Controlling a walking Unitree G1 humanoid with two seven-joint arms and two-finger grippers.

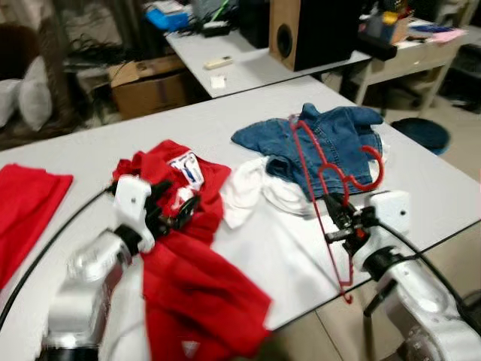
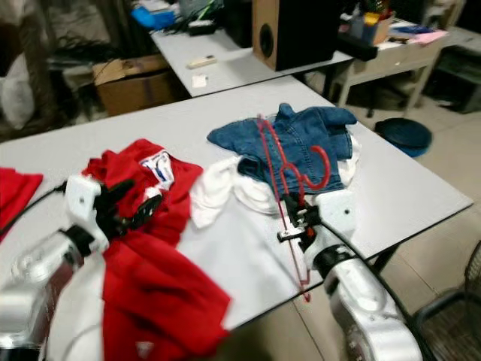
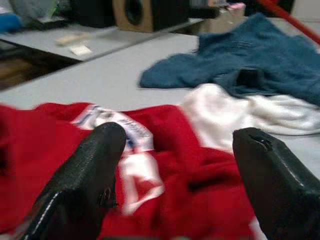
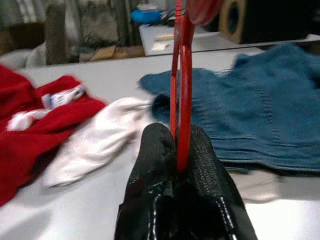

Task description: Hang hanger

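Right wrist view shows right claw (image 4: 179, 150) pinching red hanger (image 4: 181, 90); left claw (image 3: 175, 165) gapes, holding nothing.

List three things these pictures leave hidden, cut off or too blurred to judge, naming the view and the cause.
1. Print on the red garment's label: blurred, left wrist view.
2. Red hanger's hook: cut off by the frame edge, right wrist view.
3. White cloth's far part: covered by the denim jacket, left eye view.

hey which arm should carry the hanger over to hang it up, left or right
Right. The right gripper is already shut on the red hanger, held in front of the denim garment. The left gripper is open over the red shirt, apart from the hanger.
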